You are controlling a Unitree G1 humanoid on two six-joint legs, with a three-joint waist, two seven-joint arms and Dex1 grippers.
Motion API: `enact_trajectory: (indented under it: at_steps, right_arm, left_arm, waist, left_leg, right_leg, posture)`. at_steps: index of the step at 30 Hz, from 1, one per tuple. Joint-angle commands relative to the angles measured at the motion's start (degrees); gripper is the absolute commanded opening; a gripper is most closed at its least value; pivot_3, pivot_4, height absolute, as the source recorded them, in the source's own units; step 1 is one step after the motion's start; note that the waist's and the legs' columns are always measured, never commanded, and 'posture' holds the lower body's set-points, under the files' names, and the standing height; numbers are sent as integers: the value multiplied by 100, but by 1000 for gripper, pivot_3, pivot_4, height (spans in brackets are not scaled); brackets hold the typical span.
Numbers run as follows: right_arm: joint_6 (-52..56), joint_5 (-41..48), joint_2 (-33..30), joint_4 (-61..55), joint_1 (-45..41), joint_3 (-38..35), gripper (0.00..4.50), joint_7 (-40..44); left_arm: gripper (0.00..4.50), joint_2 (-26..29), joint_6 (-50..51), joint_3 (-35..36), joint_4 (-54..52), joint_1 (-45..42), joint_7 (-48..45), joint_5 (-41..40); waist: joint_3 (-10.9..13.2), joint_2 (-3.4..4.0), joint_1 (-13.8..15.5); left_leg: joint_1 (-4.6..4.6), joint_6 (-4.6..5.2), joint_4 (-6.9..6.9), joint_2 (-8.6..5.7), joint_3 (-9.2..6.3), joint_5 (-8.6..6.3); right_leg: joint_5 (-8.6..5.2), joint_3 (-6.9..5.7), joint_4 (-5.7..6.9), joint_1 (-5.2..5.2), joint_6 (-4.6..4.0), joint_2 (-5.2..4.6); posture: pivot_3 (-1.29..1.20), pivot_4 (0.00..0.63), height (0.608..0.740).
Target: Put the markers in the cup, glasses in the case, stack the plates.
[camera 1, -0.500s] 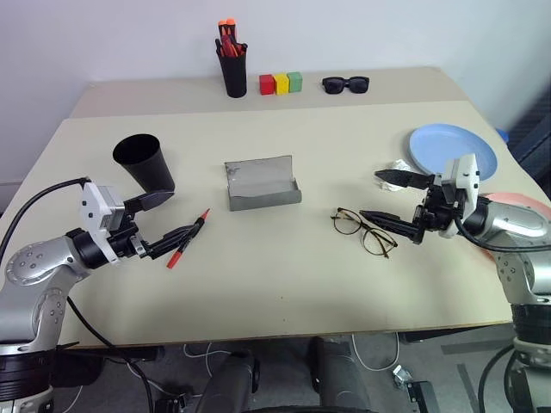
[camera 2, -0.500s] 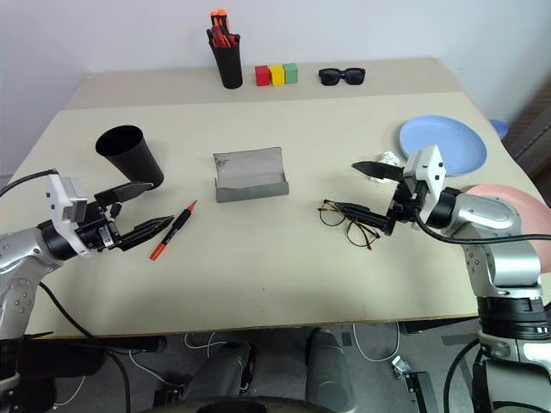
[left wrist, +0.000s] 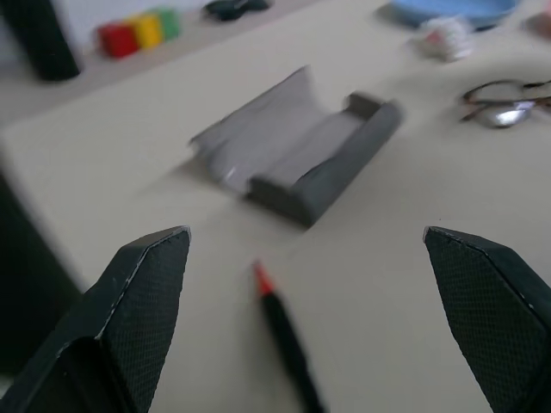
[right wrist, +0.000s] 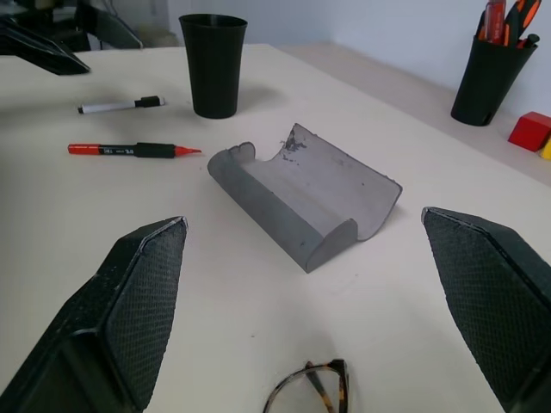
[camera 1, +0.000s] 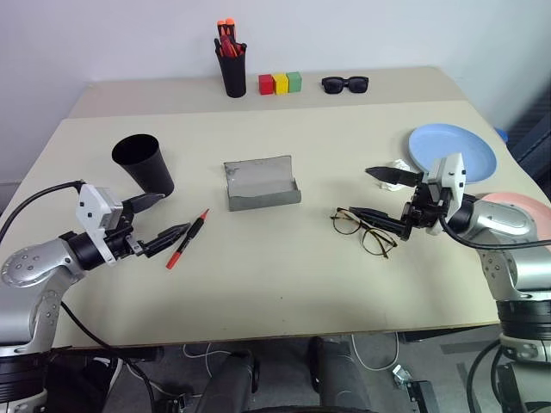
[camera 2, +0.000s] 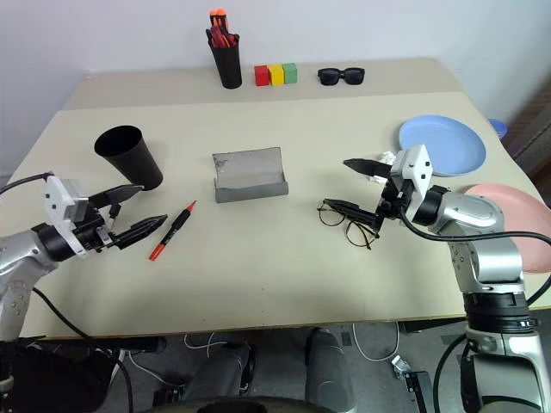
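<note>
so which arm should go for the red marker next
Left, most likely. The left gripper hangs open right beside the marker, pointing at it, with the cup just behind. The right gripper is open across the table over the glasses, better placed for those.

Two head views high over table (camera 1: 284, 284); wrist views low, sharing case (right wrist: 301, 202).

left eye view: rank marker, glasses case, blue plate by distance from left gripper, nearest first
1. Red marker, just beyond the fingertips of the open left gripper.
2. Grey glasses case, open, mid-table.
3. Light blue plate, far across on the robot's right side.
</note>
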Motion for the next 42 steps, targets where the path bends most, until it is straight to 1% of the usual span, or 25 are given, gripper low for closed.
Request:
enact_trajectory:
  at_steps: [1, 4, 7, 9, 10, 13, 15, 17, 21, 25, 33, 36, 37, 39, 40, 42]
  right_arm:
    - [-152, -43, 265, -157, -274, 177, 4500, -94]
    - [-191, -137, 500, -83, -450, 380, 4500, -107]
    - [-141, -140, 649, -137, -592, 490, 4500, -159]
    - [-93, -80, 747, -291, -562, 545, 4500, -201]
    - [-71, -77, 782, -363, -545, 580, 4500, -226]
    - [-50, -124, 815, -472, -530, 684, 4500, -221]
    - [-3, -84, 765, -421, -542, 649, 4500, -154]
    - [-5, -64, 742, -374, -546, 601, 4500, -128]
    - [-48, -94, 795, -391, -469, 602, 4500, -169]
    - [-80, -125, 845, -484, -328, 630, 4500, -246]
    - [-74, -121, 852, -679, -57, 590, 4500, -428]
    - [-96, -135, 849, -674, -28, 591, 4500, -460]
    - [-94, -135, 850, -673, -26, 592, 4500, -472]
    - [-92, -136, 842, -665, -38, 591, 4500, -488]
    - [-85, -129, 836, -655, -50, 584, 4500, -491]
    - [-86, -125, 820, -633, -66, 575, 4500, -486]
  left_arm:
    - [4460, 118, 352, 586, 172, 4, 536, -9]
    - [4460, 31, 789, 899, 206, -27, 1144, -38]
    - [4460, -48, 1087, 1030, 332, -229, 1752, 47]
    - [4460, -131, 1229, 995, 352, -413, 2114, 106]
    - [4460, -164, 1454, 965, 355, -523, 2331, 103]
    - [4460, -185, 1931, 871, 465, -768, 2651, 81]
    - [4460, -185, 2347, 753, 498, -899, 2945, 169]
    - [4460, -138, 2749, 497, 786, -1193, 3216, 364]
    - [4460, -165, 3308, 180, 1415, -1802, 3389, 507]
    - [4460, -158, 3697, -155, 1885, -2465, 3317, 571]
    - [4460, 102, 4586, -445, 2100, -2846, 3042, 625]
    - [4460, 67, 4559, -568, 2187, -2882, 2999, 721]
    - [4232, 40, 4507, -601, 2236, -2879, 2995, 766]
    - [3585, 7, 4434, -656, 2297, -2864, 2959, 824]
    - [3154, -2, 4390, -691, 2317, -2853, 2946, 858]
    - [2089, -53, 4270, -683, 2364, -2858, 2959, 916]
  waist:
    - [0, 0, -5]
    - [0, 0, 10]
    - [0, -1, 40]
    - [-2, -4, 51]
    - [-2, -4, 52]
    - [-2, -5, 29]
    - [-2, -5, 23]
    - [-2, -4, 20]
    - [-2, -5, 19]
    - [-2, -6, 25]
    - [-2, -6, -24]
    - [-2, -6, -1]
    - [-2, -6, 5]
    - [-3, -6, 18]
    - [-2, -6, 19]
    - [-2, -6, 19]
  left_leg:
    - [0, 0, 0, 2, 0, 0]
    - [-1, -3, 1, 3, 0, -1]
    - [-2, -5, 2, 2, -2, -2]
    - [-2, -6, 3, 1, -6, -1]
    - [-2, -8, 3, 1, -8, -1]
    - [-3, -8, 4, 1, -9, -1]
    - [-2, -9, 3, 1, -8, -2]
    - [0, -10, 2, 1, -7, -3]
    - [1, -11, 3, -7, -6, -2]
    - [-2, -13, 3, -8, -8, -2]
    - [-1, -19, 2, -9, -6, -4]
    - [-2, -19, 3, -8, -6, -4]
    - [-2, -19, 4, -9, -6, -3]
    - [-2, -20, 5, -9, -6, -3]
    - [-2, -20, 6, -9, -7, -3]
    - [-2, -21, 5, -9, -7, -3]
  right_leg:
    - [0, 0, 0, -1, 0, 3]
    - [1, 0, 0, -1, -1, 4]
    - [2, 0, 0, -1, -1, 3]
    - [2, -1, 0, -1, -2, 3]
    - [3, -2, 1, 0, -3, 3]
    - [3, -2, 1, 0, -2, 4]
    - [3, -2, 2, -1, -2, 4]
    - [3, -2, 2, -2, -2, 4]
    - [5, -1, 4, -2, -5, 11]
    - [5, -2, 4, -4, -5, 11]
    - [5, -1, 6, -9, -4, 12]
    - [5, -1, 7, -9, -4, 12]
    - [5, -1, 7, -8, -4, 12]
    - [6, -1, 7, -8, -5, 11]
    - [6, -1, 7, -7, -5, 11]
    - [6, 0, 7, -7, -5, 11]
  posture:
    - [0, 150, 740]
    - [0, 150, 740]
    - [0, 150, 740]
    - [0, 150, 740]
    - [0, 150, 740]
    - [0, 150, 740]
    - [0, 150, 740]
    - [0, 150, 740]
    - [0, 150, 740]
    - [0, 150, 740]
    - [0, 150, 740]
    - [0, 150, 740]
    - [0, 150, 740]
    - [0, 150, 740]
    - [0, 150, 740]
    - [0, 150, 740]
